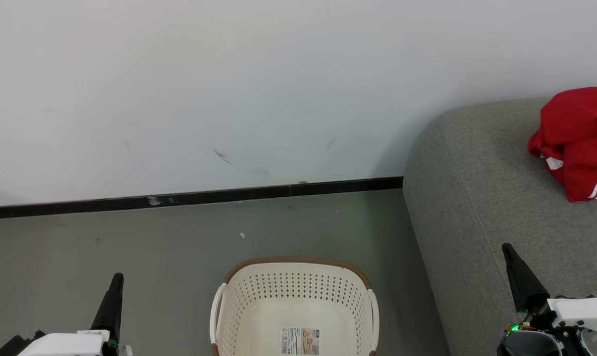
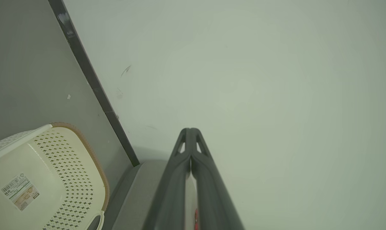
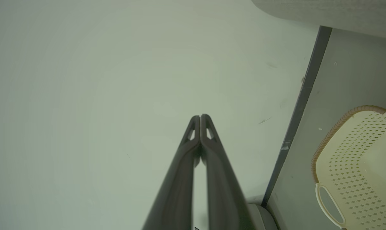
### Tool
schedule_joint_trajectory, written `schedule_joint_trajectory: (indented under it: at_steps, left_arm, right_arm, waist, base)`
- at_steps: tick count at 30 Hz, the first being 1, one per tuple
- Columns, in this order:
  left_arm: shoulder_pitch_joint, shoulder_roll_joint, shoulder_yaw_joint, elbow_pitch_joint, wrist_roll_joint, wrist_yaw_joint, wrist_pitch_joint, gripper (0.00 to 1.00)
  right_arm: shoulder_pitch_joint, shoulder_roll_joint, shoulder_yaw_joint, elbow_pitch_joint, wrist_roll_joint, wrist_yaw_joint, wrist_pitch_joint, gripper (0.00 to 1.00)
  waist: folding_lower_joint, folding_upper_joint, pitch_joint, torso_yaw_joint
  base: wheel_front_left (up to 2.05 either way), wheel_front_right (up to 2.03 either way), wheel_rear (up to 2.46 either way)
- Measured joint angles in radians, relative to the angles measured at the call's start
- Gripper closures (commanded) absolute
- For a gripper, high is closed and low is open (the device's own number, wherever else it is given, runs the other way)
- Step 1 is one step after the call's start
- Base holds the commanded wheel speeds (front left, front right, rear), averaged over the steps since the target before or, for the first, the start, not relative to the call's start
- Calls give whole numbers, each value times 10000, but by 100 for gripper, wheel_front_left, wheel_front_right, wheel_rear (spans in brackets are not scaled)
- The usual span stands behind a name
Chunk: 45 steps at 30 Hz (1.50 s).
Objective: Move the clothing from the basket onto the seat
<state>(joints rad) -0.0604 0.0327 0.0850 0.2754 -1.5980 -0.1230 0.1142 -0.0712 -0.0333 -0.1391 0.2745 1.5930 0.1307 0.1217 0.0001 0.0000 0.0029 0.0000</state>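
- Clothing (image 1: 575, 141): lies bunched on the seat (image 1: 476, 212) at 2 o'clock in the head view, well apart from the basket (image 1: 298, 261) at 6 o'clock.
- Handling, as judged: soft, light and limp. It is best pinched at a raised fold on top of the heap.
- Left gripper (image 1: 117, 278) at 7 o'clock and right gripper (image 1: 506, 248) at 4 o'clock: fingers pressed together, holding nothing.
- Surroundings: wall (image 1: 229, 74) and black baseboard (image 1: 229, 197) at 12 o'clock. No obstruction is apparent.

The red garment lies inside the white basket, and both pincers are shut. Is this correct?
No. The head view shows the red garment on the grey sofa, not in the white basket. The left pincer and right pincer are indeed shut.
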Motion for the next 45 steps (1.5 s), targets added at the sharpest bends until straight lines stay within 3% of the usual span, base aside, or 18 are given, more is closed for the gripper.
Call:
schedule_joint_trajectory:
  at_steps: [45]
  left_arm:
    - [0, 0, 0, -4, -13, 0, 0, 100]
  right_arm:
    - [0, 0, 6, -4, 0, 2, 0, 100]
  waist:
    - [0, 0, 1, 0]
  base:
    - [0, 0, 0]
